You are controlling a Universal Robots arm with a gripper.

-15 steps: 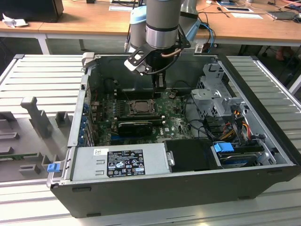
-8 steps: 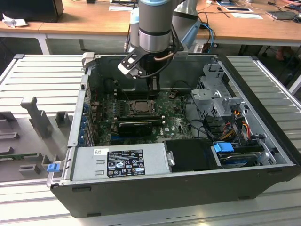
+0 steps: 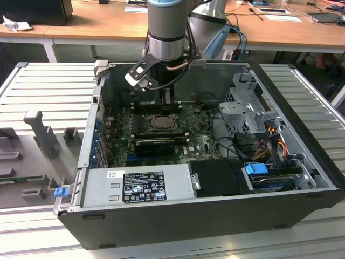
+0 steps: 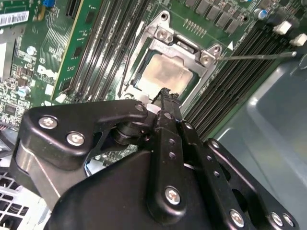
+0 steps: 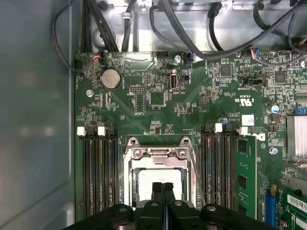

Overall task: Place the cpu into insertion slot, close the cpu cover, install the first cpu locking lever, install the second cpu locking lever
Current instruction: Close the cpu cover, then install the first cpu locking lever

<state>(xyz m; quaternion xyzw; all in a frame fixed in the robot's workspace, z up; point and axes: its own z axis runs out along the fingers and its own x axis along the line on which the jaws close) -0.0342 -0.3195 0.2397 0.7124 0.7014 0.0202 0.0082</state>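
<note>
**Tool** (image 5: 162, 188): tips pressed together, nothing held. It hangs directly over the cpu (image 5: 147, 181), just above its pale top (contact cannot be told).

**Cpu:** seated in the insertion slot (image 5: 128, 184), with the cover (image 5: 156, 153) lying flat around it.

**Lever** (image 4: 254, 56): thin rod beside the slot, its long axis running out over the memory slots (image 4: 240, 81); probably unlatched.

**Arm** (image 3: 167, 32): vertical above the slot, reaching down into the open case (image 3: 215, 216).
</note>
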